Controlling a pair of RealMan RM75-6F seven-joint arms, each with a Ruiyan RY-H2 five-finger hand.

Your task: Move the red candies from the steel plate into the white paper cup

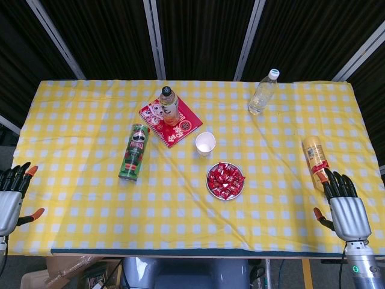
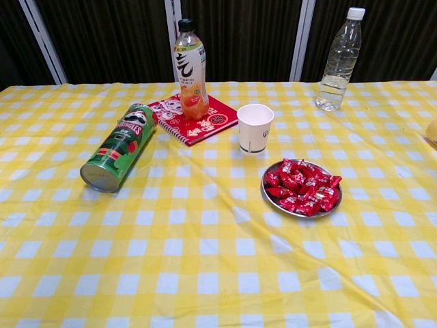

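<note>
Green crisp tube (image 2: pixel 119 147) lying left of centre; orange drink bottle (image 2: pixel 191 68) upright on red notebook (image 2: pixel 202 118); clear water bottle (image 2: pixel 338 59) near far edge; yellow bottle (image 1: pixel 314 158) lying by right edge

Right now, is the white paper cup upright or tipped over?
Upright. The white paper cup stands on its base with its open mouth up, beside the steel plate of red candies.

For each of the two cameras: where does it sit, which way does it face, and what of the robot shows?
Head view: high above the near edge, looking down on the whole table; left hand and right hand show, fingers apart, holding nothing.
Chest view: low at the near edge, facing across the table; no part of the robot shows.
Both share the plate of candies, cup, green can.
</note>
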